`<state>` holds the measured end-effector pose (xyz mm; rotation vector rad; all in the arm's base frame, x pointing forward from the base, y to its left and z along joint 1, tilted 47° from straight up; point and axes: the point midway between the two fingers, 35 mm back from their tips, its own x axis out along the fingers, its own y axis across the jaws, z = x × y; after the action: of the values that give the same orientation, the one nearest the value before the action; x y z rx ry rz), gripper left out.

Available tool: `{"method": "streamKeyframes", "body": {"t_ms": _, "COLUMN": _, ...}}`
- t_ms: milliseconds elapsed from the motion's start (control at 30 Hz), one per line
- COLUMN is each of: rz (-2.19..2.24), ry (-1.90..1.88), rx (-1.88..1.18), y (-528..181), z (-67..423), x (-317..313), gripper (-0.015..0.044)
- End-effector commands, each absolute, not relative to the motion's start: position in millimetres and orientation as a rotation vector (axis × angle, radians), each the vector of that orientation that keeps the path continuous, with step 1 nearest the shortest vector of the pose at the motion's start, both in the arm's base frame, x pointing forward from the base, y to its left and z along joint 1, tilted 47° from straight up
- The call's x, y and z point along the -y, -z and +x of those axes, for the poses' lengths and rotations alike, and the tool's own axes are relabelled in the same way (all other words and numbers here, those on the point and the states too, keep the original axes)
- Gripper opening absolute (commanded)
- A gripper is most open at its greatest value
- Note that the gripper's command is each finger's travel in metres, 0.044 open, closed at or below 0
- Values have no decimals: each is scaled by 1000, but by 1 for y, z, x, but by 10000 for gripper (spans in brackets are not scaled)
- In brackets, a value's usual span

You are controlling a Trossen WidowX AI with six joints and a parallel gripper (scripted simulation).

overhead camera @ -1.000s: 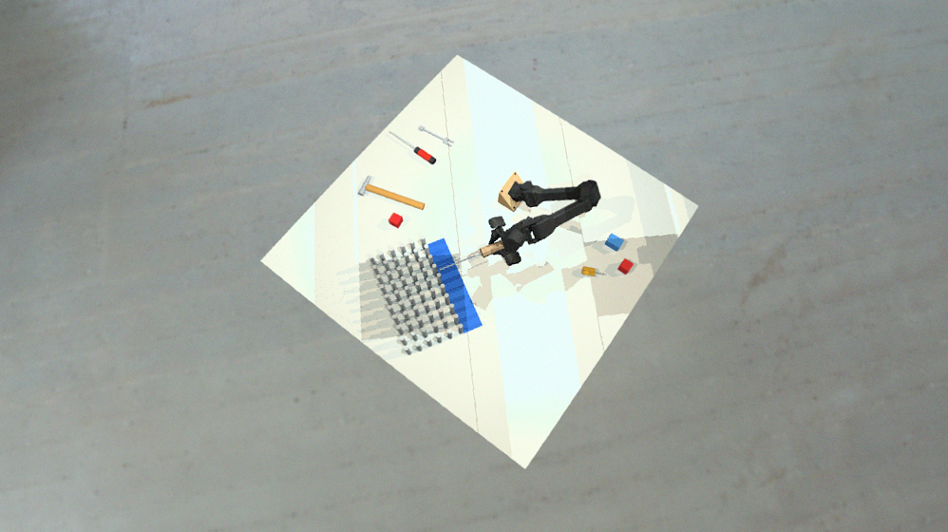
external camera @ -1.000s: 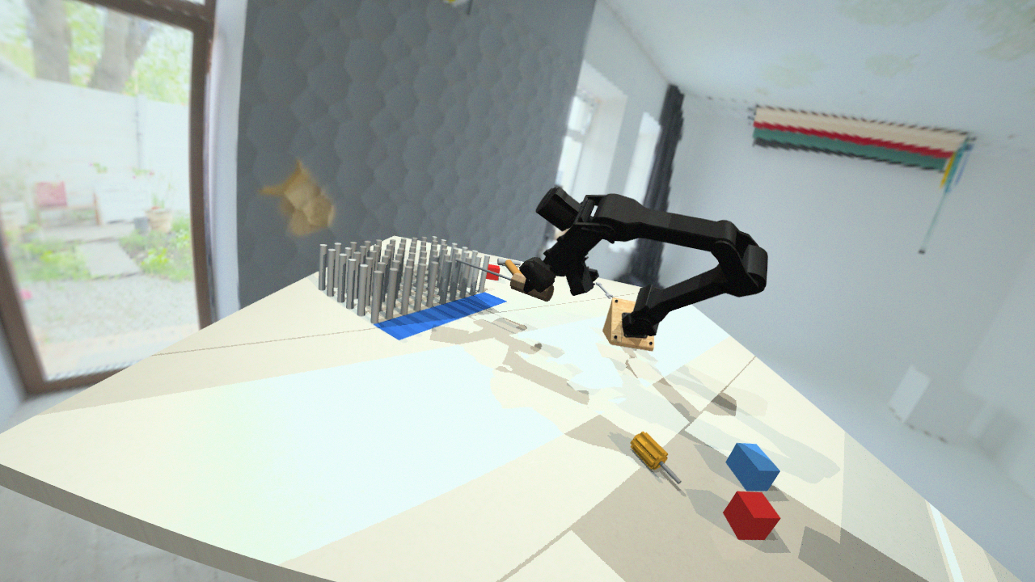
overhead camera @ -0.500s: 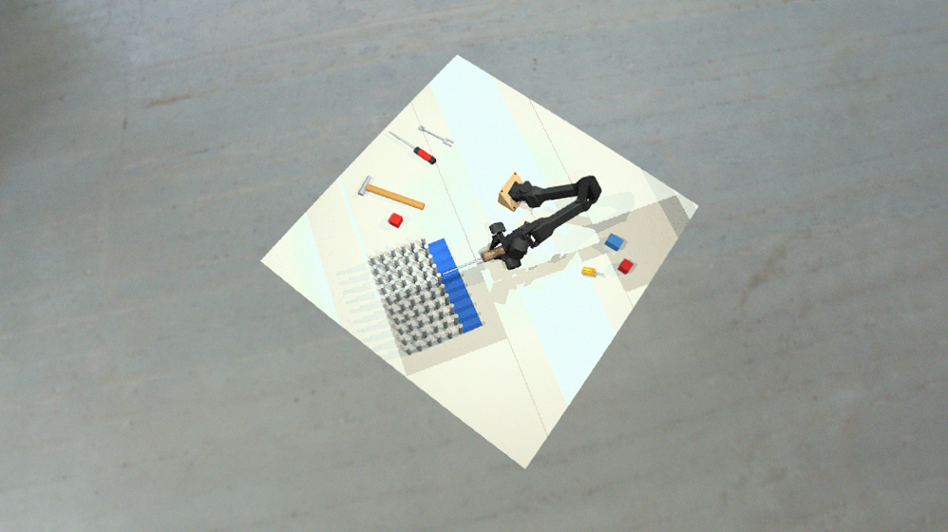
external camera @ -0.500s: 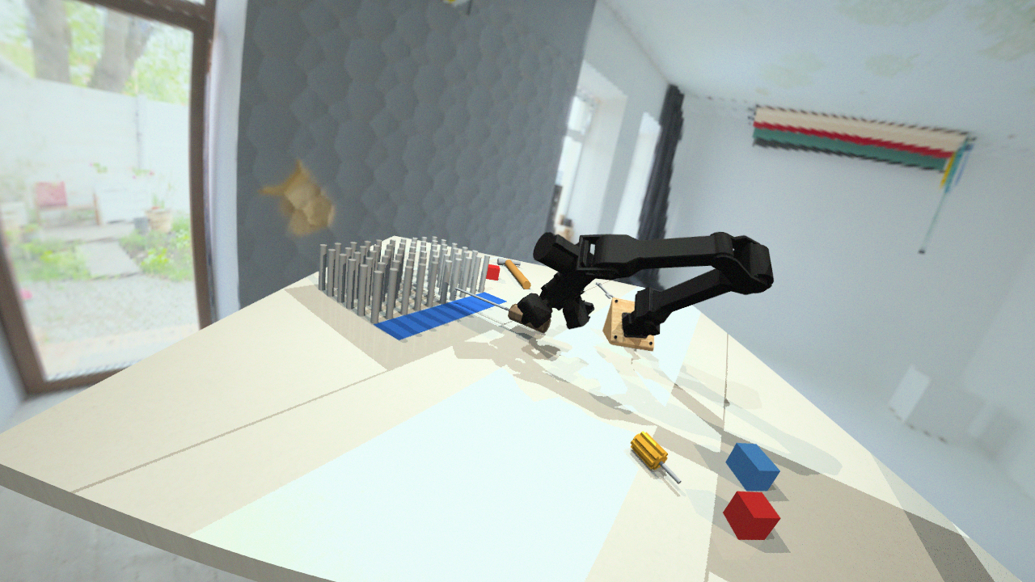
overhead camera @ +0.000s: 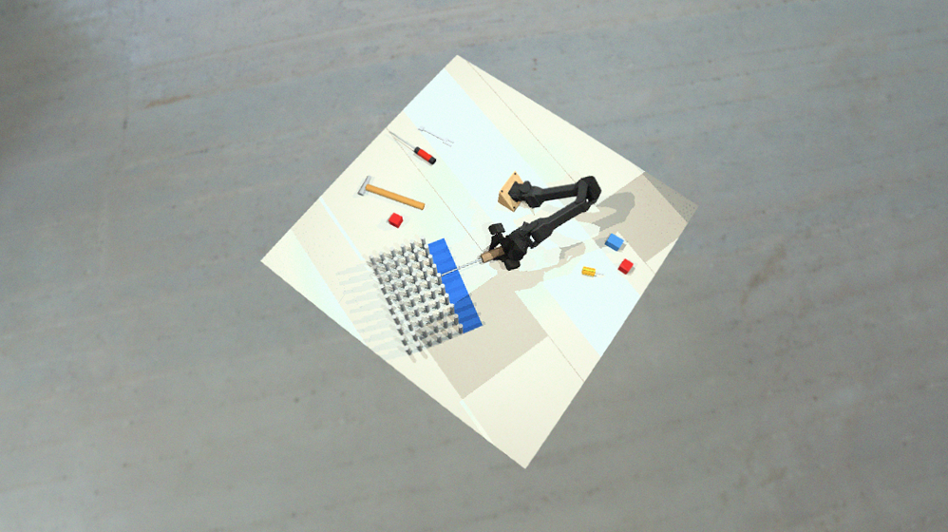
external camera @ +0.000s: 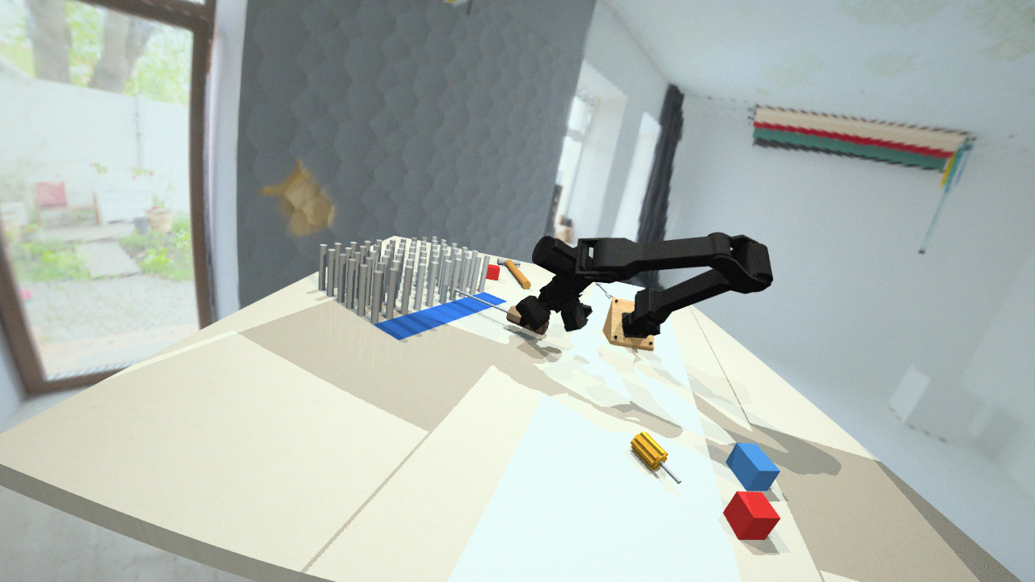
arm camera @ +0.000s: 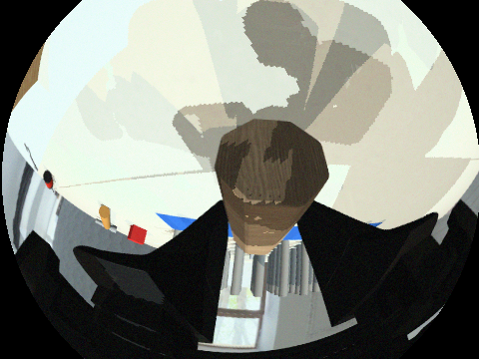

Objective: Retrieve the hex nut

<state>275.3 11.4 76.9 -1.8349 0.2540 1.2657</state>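
Pinching the wooden handle [external camera: 522, 315] of a thin hook tool [overhead camera: 461, 266], the jaws are reaching its rod over the blue strip [external camera: 441, 315] toward the posts [external camera: 394, 271]. The nut is hiding. Sideways wobbling could be tipping posts.

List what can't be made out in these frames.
- Hex nut: not visible in any view; the spacers hide it, and it is too small from the top.
- Tool tip: thin rod vanishes among the spacers.
- Wrist view: wooden handle, clamped in the gripper, blocks the rod.
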Motion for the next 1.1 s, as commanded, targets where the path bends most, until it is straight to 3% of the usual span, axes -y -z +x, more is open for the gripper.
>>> {"method": "streamKeyframes", "body": {"t_ms": 0, "rz": -1837, "ry": -1261, "rx": -264, "y": -76, "z": 278, "x": -9, "gripper": 0}}
{"method": "streamKeyframes", "body": {"t_ms": 1067, "rz": -1839, "ry": -1260, "rx": -262, "y": -70, "z": 292, "x": -3, "gripper": 0}}
